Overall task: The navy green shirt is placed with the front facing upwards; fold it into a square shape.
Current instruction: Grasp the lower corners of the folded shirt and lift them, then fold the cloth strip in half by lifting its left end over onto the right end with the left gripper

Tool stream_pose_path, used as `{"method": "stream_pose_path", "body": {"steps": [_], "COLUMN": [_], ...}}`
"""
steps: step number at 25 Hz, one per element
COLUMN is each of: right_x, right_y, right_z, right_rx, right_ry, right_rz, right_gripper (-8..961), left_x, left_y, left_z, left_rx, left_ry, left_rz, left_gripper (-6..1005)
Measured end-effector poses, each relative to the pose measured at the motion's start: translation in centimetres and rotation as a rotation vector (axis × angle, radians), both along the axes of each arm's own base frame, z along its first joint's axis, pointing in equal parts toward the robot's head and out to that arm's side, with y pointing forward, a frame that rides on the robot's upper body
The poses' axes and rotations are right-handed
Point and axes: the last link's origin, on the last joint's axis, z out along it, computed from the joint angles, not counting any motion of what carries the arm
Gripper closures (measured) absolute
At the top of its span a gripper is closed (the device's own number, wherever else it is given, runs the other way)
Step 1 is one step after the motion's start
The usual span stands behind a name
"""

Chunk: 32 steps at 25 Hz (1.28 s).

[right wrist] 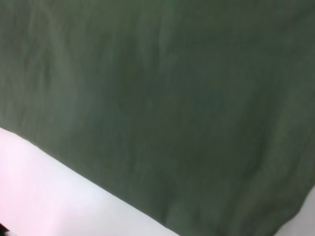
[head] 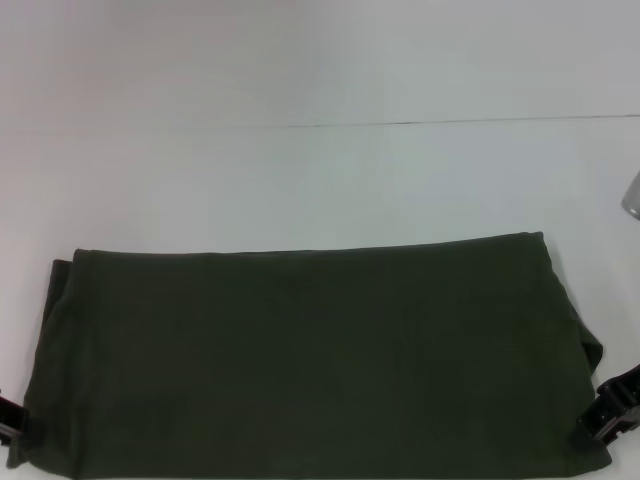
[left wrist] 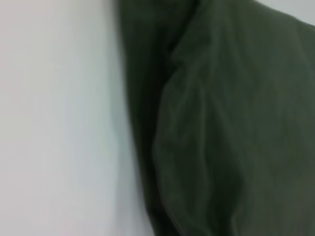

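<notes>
White desk point(head: 320, 170) holds our navy green shirt point(head: 310, 360), folded into a wide strip; squaring is left. Our left end effector most likely grips the shirt; we cannot tell the right end effector's grip.

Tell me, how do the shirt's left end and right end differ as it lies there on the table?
On the shirt, the left end runs fairly straight with a layer showing underneath, while the right end bulges out into a rounded flap. The left gripper sits low at the left end's near corner; the right gripper sits about as low beside the right end. Both ends are plain dark green, lie on the white table, and have a black gripper alongside.
</notes>
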Motion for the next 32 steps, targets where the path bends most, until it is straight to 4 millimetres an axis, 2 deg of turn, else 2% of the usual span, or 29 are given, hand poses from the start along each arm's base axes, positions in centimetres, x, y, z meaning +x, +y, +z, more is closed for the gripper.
{"method": "stream_pose_path", "body": {"steps": [3, 5, 9, 11, 14, 16, 22, 26, 32], "right_x": [-0.1, -0.2, -0.4, -0.8, -1.4, -2.3, -4.7, -5.0, -4.0], "right_y": [0.1, 0.3, 0.6, 1.0, 1.8, 2.3, 2.5, 1.9, 1.4], "right_z": [0.8, 1.6, 3.9, 5.0, 5.6, 4.8, 1.3, -1.1, -4.6], "right_rx": [0.001, 0.009, 0.062, 0.119, 0.211, 0.251, 0.333, 0.394, 0.431], "right_ry": [-0.008, -0.015, -0.001, 0.052, 0.185, 0.314, 0.672, 0.753, 0.67], "right_rz": [0.004, 0.005, 0.008, 0.025, 0.076, 0.143, 0.407, 0.554, 0.734], "right_gripper": [672, 620, 457, 365, 237, 151, 155, 155, 154], "left_x": [-0.1, -0.1, -0.3, 0.0, 0.8, 1.4, 2.2, 1.7, 1.4], "left_y": [0.0, 0.1, 0.6, 1.1, 2.3, 2.9, 4.2, 4.5, 4.4], "left_z": [0.1, 0.3, 2.8, 4.0, 4.6, 4.4, 3.0, 2.5, 2.4], "left_rx": [-0.005, 0.002, 0.102, 0.169, 0.233, 0.239, 0.234, 0.191, 0.154], "left_ry": [0.018, 0.024, 0.031, 0.002, -0.06, -0.085, -0.117, -0.065, -0.013], "left_rz": [0.005, 0.004, 0.015, 0.002, -0.059, -0.101, -0.17, -0.097, -0.03], "left_gripper": [947, 869, 718, 651, 550, 337, 90, 81, 67]}}
